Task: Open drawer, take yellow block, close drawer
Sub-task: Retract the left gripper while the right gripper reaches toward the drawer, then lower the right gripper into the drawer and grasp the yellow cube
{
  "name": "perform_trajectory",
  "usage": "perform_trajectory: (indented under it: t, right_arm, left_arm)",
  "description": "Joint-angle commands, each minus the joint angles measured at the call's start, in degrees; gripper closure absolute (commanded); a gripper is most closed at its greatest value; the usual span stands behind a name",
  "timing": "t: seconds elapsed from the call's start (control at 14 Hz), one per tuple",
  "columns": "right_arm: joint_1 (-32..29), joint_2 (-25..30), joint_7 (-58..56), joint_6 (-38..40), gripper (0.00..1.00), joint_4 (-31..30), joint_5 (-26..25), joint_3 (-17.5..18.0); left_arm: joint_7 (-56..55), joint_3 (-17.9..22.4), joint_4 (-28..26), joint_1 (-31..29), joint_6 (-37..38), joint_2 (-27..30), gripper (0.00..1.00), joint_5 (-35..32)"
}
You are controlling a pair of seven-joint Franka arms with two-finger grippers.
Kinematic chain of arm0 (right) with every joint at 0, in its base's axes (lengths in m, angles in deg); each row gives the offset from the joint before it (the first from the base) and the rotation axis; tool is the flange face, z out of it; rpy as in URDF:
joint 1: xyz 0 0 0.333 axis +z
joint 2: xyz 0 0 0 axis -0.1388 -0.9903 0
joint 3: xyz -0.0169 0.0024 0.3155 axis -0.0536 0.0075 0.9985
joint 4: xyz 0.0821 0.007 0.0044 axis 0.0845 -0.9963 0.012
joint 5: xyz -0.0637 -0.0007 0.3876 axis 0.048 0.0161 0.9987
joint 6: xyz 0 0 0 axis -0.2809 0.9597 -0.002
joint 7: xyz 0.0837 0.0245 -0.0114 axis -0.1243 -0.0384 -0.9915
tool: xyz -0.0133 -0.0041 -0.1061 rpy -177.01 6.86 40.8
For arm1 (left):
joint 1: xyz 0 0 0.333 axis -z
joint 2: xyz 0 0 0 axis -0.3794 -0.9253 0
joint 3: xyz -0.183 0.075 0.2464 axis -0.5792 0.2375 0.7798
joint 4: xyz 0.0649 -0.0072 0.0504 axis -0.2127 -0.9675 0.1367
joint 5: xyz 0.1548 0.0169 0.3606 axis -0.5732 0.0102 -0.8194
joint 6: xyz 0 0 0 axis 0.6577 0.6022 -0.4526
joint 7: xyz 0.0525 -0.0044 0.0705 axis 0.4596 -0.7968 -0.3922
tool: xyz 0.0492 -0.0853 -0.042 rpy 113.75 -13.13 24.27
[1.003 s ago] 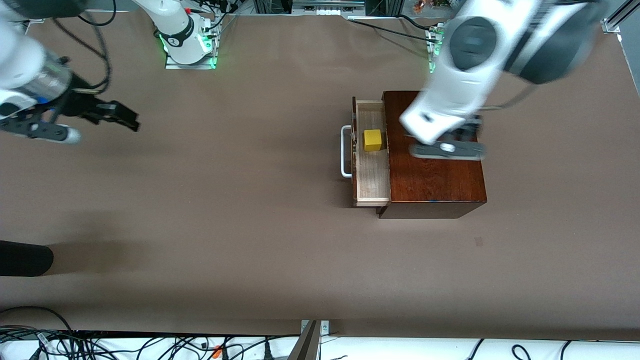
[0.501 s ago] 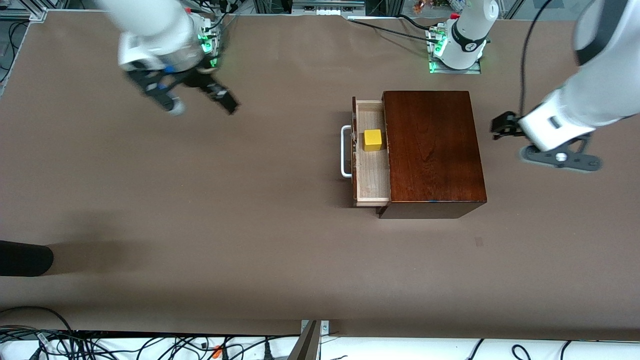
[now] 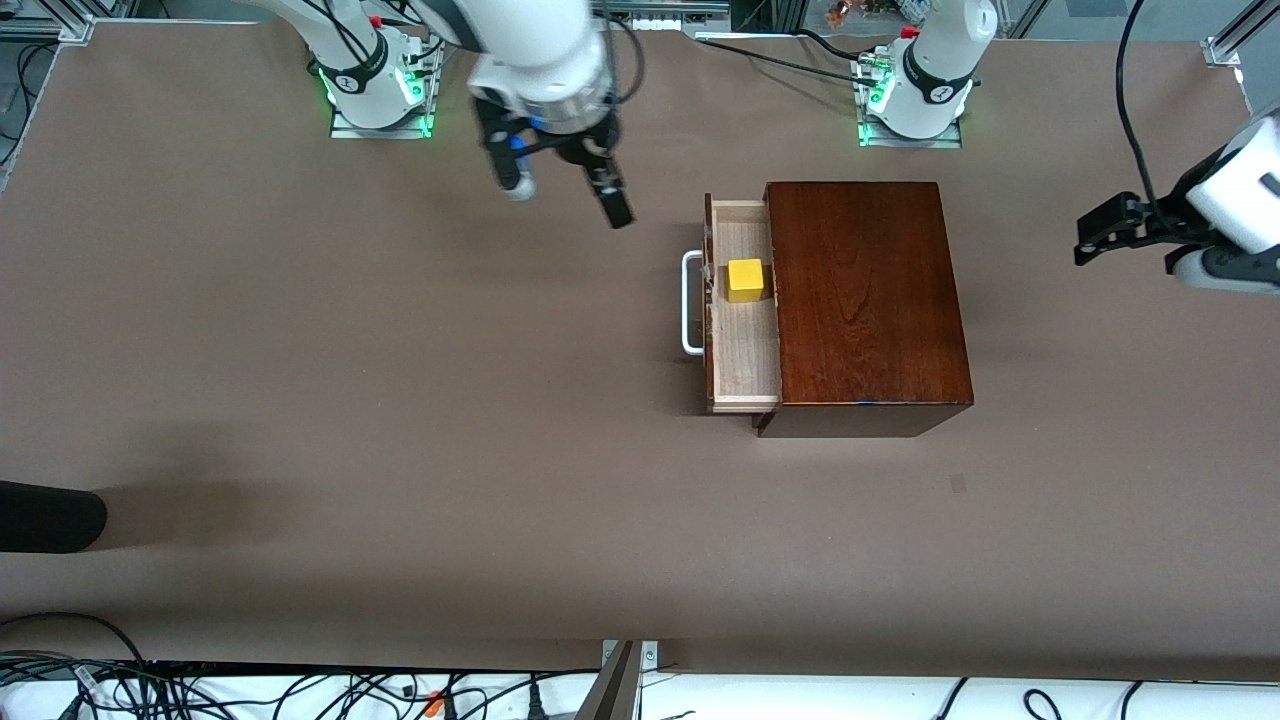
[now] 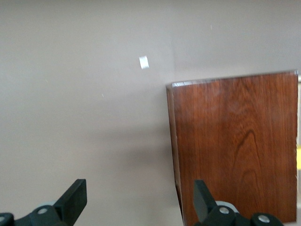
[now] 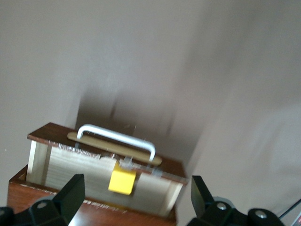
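Note:
The drawer [image 3: 742, 340] stands pulled out of the dark wooden box [image 3: 865, 300], its white handle [image 3: 690, 303] toward the right arm's end. The yellow block [image 3: 746, 279] lies in the drawer's pale tray. My right gripper [image 3: 565, 198] hangs open and empty over bare table between its base and the drawer. In the right wrist view the drawer [image 5: 94, 165], the handle [image 5: 117, 136] and the block [image 5: 122, 181] show ahead of its open jaws [image 5: 136, 195]. My left gripper [image 3: 1097, 235] is open over the table at the left arm's end; its jaws [image 4: 139, 202] frame the box's edge [image 4: 235, 141].
A black object [image 3: 50, 515] pokes in at the right arm's end, nearer the front camera. Cables [image 3: 300, 690] run along the table's front edge. A small pale mark [image 3: 958, 484] lies on the brown cloth near the box.
The right arm has swung in from the right arm's end of the table toward the drawer. The left arm has left the box top for its own end. Drawer and block are unmoved.

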Motion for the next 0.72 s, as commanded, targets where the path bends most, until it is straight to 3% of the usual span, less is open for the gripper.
perform_trajectory:
  t: [0.0, 0.21, 0.36, 0.64]
  right_arm:
    - [4.81, -9.92, 11.94, -0.60, 0.00, 11.56, -2.91, -0.53]
    - [9.47, -17.31, 19.43, -3.66, 0.00, 17.56, -7.21, -0.62]
    - [11.50, -19.87, 21.72, -6.66, 0.00, 17.83, -9.07, -0.71]
    - [14.93, -23.57, 24.01, -10.44, 0.00, 17.83, -9.60, -3.16]
  left_arm:
    - [0.50, 1.22, -8.23, 1.76, -4.96, 6.36, 0.00, 0.64]
    - [0.67, 3.06, -9.82, 2.56, -4.97, 7.08, 0.00, 0.55]
    - [0.76, 5.17, -9.83, 4.49, -4.71, 7.08, 0.00, 0.55]
    - [0.41, 5.00, -8.43, 4.49, -4.36, 6.11, 0.00, 0.55]
